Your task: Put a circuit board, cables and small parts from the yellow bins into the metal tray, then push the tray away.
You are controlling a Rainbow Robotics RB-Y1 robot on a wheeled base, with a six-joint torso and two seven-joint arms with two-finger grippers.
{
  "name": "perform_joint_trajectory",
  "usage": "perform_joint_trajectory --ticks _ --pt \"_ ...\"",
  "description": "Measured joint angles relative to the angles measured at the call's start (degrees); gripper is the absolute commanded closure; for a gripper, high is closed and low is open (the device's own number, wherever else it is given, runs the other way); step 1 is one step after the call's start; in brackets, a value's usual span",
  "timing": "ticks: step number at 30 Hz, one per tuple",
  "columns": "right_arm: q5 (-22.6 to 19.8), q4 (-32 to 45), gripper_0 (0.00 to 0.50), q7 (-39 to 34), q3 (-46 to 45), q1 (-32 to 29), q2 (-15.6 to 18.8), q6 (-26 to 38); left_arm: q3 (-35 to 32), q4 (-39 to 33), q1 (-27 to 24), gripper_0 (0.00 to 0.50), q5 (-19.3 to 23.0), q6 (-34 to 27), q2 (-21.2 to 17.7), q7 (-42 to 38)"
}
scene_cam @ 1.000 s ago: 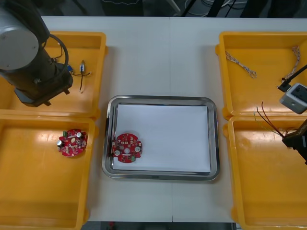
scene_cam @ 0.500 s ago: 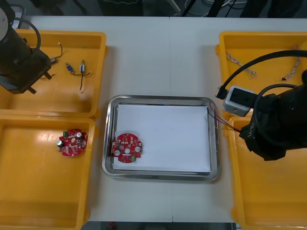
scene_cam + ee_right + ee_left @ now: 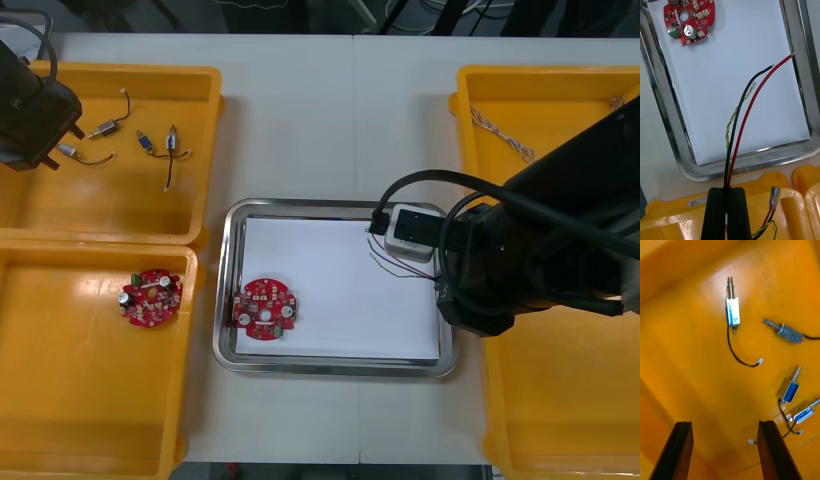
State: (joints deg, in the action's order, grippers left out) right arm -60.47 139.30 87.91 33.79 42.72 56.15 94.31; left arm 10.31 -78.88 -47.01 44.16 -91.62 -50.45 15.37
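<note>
Within 1 second the right arm [image 3: 540, 250] swung from the 3 o'clock yellow bins [image 3: 560, 110] over the metal tray [image 3: 228, 300], right gripper [image 3: 729, 191] pinching the cables [image 3: 734, 123] above its white floor, ready for release, circuit board [image 3: 265, 308] lying at its 8 o'clock, while the left gripper [image 3: 724, 423] hangs spread over small metal parts [image 3: 733, 311].

front: high, steeply down, whole table [image 3: 300, 110] | right wrist: near, down along cables [image 3: 738, 123] onto tray [image 3: 668, 112]; shares tray and board [image 3: 692, 20] with front | left wrist: near, down into far left bin [image 3: 688, 363]; shares its small parts [image 3: 733, 311] with front
</note>
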Motion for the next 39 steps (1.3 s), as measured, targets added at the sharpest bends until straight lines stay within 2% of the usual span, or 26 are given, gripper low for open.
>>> perform_joint_trajectory --ticks 7,14,18,23,29,39 --pt "7.3 -4.4 0.5 0.0 6.6 0.9 -6.3 0.0 0.0 6.5 -2.3 0.0 -0.8 3.7 0.0 1.4" --pt "13.9 -8.0 0.5 2.2 13.0 0.9 -9.3 0.0 0.0 12.4 -4.1 0.0 -0.9 7.6 0.0 10.9" --pt "14.8 -10.5 0.5 8.0 15.1 0.9 -10.6 0.0 0.0 15.1 -4.4 0.0 -1.4 11.4 0.0 12.2" --pt "16.2 -14.5 0.5 8.0 15.5 0.8 -13.8 0.0 0.0 18.8 -4.5 0.0 -2.1 16.4 0.1 12.2" --pt "21.2 -16.8 0.5 8.0 15.7 -0.5 -17.2 -0.7 1.4 22.0 -4.5 0.0 -2.8 21.3 0.6 12.4" --pt "24.0 -21.4 0.5 8.1 16.2 -5.1 -17.5 -8.4 7.0 24.6 -4.5 0.0 -3.0 25.3 2.2 12.5"
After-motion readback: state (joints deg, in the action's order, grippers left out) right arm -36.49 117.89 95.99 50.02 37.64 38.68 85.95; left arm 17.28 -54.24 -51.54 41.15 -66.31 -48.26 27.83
